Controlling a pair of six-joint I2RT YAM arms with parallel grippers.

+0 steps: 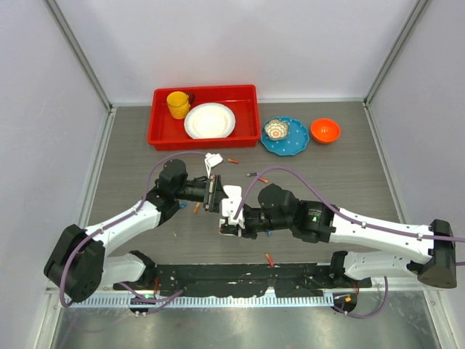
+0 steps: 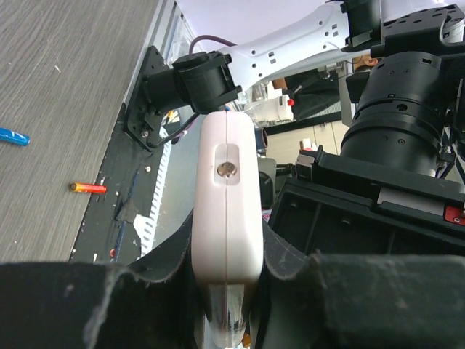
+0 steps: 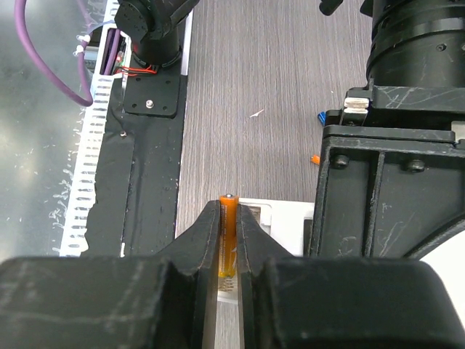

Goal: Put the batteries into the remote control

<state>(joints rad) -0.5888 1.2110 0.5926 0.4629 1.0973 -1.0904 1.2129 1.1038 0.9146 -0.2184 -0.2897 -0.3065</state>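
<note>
Grey bench (image 1: 131, 160) underneath — the remote (image 2: 229, 196) is pinched edge-on in the left gripper (image 2: 228, 251); an orange battery (image 3: 229, 236) is clamped in the right gripper (image 3: 228, 217), just over the remote.

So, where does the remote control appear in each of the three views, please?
Top external: remote control just below the picture's centre.
Left wrist: in the centre, edge-on, gripped by the left claw.
Right wrist: only a white part, low centre, behind the orange battery held in the right claw.
Shared landmark: the black base plate.
</note>
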